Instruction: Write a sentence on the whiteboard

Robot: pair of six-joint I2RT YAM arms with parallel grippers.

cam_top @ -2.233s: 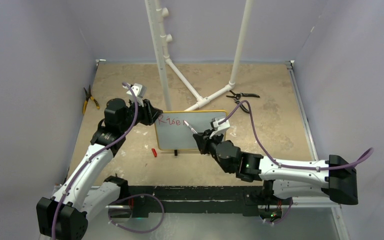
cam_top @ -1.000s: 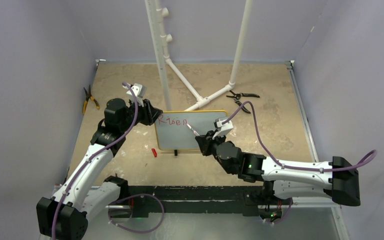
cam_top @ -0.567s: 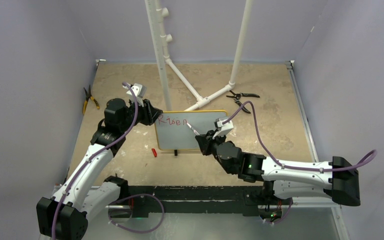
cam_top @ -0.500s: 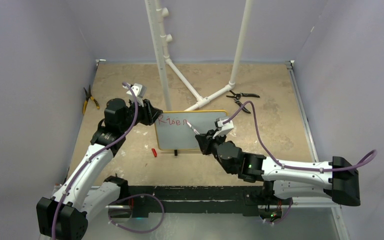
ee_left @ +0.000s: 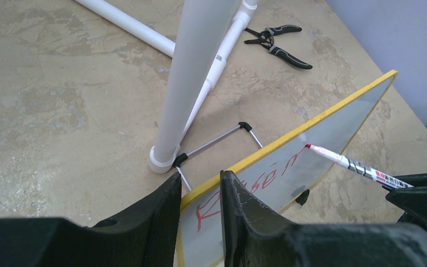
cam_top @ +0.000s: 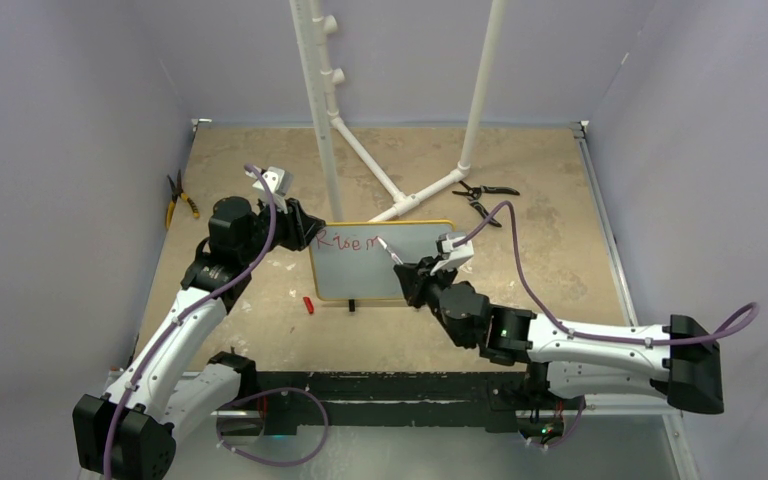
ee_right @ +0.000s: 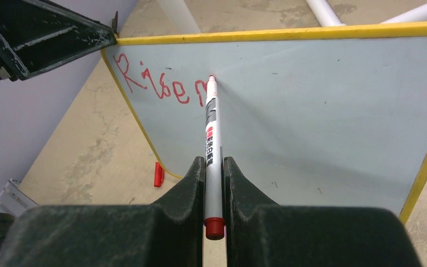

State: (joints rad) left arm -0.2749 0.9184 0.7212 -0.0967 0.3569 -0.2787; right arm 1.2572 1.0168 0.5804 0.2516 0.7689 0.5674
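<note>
The whiteboard [cam_top: 360, 278], white with a thin yellow frame, stands tilted at mid-table. Red script [cam_top: 348, 242] along its top left reads roughly "Risen". My left gripper [cam_top: 310, 232] is shut on the board's top left corner; in the left wrist view its fingers [ee_left: 169, 200] straddle the yellow edge of the whiteboard [ee_left: 333, 125]. My right gripper [cam_top: 415, 282] is shut on a white marker [ee_right: 212, 142]. The marker's red tip touches the whiteboard [ee_right: 322, 111] at the end of the script [ee_right: 158, 83]. The marker [ee_left: 356, 165] also shows in the left wrist view.
A red marker cap [cam_top: 308, 304] lies on the table by the board's lower left corner. A white PVC pipe frame [cam_top: 322, 110] stands just behind the board. Black pliers [cam_top: 487, 190] lie at the back right, yellow-handled pliers [cam_top: 178, 198] at the far left.
The right gripper has carried the marker tip to the right along the top line, and the red script has grown by a letter. The left arm and the board have not moved.
</note>
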